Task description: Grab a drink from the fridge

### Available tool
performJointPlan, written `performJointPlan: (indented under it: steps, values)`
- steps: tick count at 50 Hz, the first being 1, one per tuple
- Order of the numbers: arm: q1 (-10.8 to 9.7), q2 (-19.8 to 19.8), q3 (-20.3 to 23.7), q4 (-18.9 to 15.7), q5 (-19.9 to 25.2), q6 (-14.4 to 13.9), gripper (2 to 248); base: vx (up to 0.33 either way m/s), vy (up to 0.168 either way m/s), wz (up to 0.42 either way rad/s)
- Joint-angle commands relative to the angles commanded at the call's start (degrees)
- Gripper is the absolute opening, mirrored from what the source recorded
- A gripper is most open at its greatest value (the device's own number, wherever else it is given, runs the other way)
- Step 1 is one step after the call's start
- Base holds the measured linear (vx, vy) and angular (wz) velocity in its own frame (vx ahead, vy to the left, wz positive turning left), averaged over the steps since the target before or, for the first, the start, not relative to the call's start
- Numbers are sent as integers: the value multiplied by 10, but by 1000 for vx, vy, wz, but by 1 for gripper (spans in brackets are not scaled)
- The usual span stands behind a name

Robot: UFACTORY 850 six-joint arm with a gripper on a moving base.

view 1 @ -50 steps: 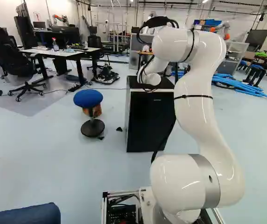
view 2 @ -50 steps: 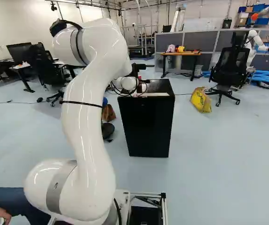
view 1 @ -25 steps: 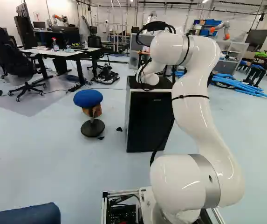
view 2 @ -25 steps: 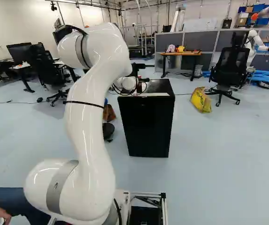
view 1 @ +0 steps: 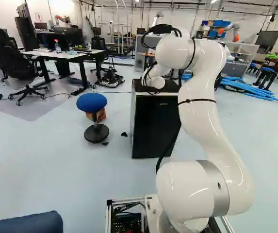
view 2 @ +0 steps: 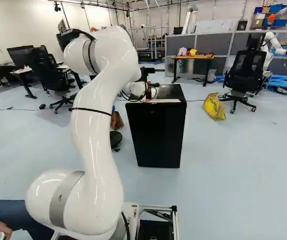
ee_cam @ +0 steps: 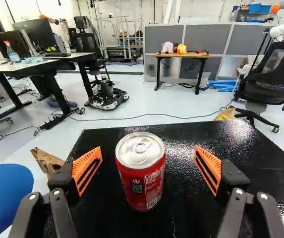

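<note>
Red can point(ee_cam: 141, 173) between spread fingers point(ee_cam: 87, 168), gap on each side

Print stands on the red can point(ee_cam: 141, 171) at the middle of the wrist view: white lettering with a nutrition panel point(ee_cam: 154, 179) on its side, a small dark square point(ee_cam: 137, 186) with pale marks next to that, and a barcode point(ee_cam: 153, 201) near the can's foot; the finest lines are too small to make out. Just right of centre in the left base view, a small pale marking sits high on the dark front of the fridge point(view 1: 153, 131), too small to read. Right of centre in the right base view, dark print on the yellow bag point(view 2: 215, 106) is illegible.
</note>
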Motion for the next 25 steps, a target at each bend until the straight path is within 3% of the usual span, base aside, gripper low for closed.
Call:
performJointPlan:
  steps: [8,9,14,15,19,20,24,25]
  values:
    - [0,0,0,0,0,0,233,0,0,0]
    - [0,0,0,0,0,0,195,0,0,0]
    - [0,0,0,0,0,0,195,0,0,0]
    - [0,0,0,0,0,0,157,0,0,0]
    - [0,0,0,0,0,0,157,0,0,0]
    - [0,0,0,0,0,0,119,0,0,0]
    - [0,0,0,0,0,0,119,0,0,0]
    - [0,0,0,0,0,0,100,0,0,0]
